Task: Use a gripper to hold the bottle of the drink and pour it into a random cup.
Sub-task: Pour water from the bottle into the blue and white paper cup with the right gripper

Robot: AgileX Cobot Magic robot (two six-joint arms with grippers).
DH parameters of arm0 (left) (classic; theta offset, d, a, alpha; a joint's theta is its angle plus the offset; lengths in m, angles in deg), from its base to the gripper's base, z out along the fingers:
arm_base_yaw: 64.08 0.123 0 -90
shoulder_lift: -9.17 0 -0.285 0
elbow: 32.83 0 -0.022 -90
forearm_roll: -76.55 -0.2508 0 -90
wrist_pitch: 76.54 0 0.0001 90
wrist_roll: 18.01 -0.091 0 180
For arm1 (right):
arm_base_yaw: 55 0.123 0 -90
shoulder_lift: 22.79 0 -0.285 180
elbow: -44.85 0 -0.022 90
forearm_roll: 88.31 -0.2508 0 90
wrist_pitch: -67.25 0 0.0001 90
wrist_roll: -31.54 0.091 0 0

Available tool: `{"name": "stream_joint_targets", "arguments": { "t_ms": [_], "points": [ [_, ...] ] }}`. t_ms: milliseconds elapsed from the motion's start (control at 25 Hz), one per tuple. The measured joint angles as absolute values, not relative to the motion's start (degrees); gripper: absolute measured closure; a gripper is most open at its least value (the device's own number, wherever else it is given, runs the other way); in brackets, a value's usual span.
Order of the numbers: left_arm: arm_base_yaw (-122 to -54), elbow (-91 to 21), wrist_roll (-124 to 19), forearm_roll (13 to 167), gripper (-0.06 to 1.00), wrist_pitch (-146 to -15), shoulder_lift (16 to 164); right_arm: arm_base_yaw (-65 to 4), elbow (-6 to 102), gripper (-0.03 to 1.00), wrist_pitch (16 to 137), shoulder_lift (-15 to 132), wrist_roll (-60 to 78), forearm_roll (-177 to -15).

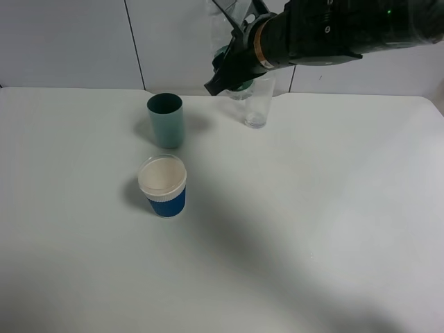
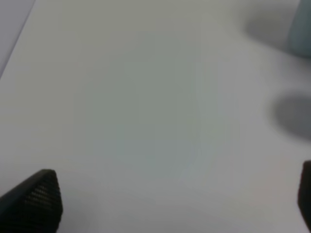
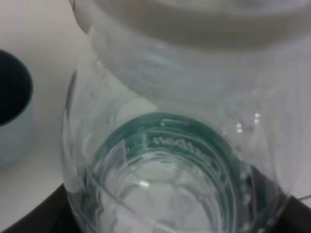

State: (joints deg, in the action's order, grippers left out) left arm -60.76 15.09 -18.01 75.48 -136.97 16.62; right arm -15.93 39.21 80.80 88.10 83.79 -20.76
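Observation:
My right gripper (image 1: pixel 227 72) reaches in from the upper right and is shut on the bottle of the drink (image 1: pixel 242 87), held above the back of the table. The arm hides most of the bottle; only a bit of green label and clear plastic shows. In the right wrist view the clear bottle (image 3: pixel 165 160) with its green band fills the picture. The blue cup (image 1: pixel 164 185), white inside, stands upright in front and to the left, well apart from the bottle. My left gripper (image 2: pixel 170 208) is open over bare table, with its black fingertips (image 2: pixel 36 201) far apart.
A teal-green cup (image 1: pixel 166 119) stands behind the blue cup, also seen in the right wrist view (image 3: pixel 12 111). A tall clear glass (image 1: pixel 257 107) stands just right of the held bottle. The white table (image 1: pixel 312 229) ends at a wall behind.

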Motion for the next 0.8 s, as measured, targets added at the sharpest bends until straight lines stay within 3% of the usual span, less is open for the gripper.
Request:
{"name": "stream_joint_targets", "arguments": {
  "t_ms": [320,800],
  "points": [
    [-60.76,15.09,-18.01,75.48,-0.04,-136.97,16.62,-12.63,39.32,0.41,87.23,88.52,74.66,-12.67],
    [-60.76,15.09,-18.01,75.48,-0.04,-136.97,16.62,-11.35,39.32,0.41,87.65,88.52,62.76,-10.94]
  ]
}}
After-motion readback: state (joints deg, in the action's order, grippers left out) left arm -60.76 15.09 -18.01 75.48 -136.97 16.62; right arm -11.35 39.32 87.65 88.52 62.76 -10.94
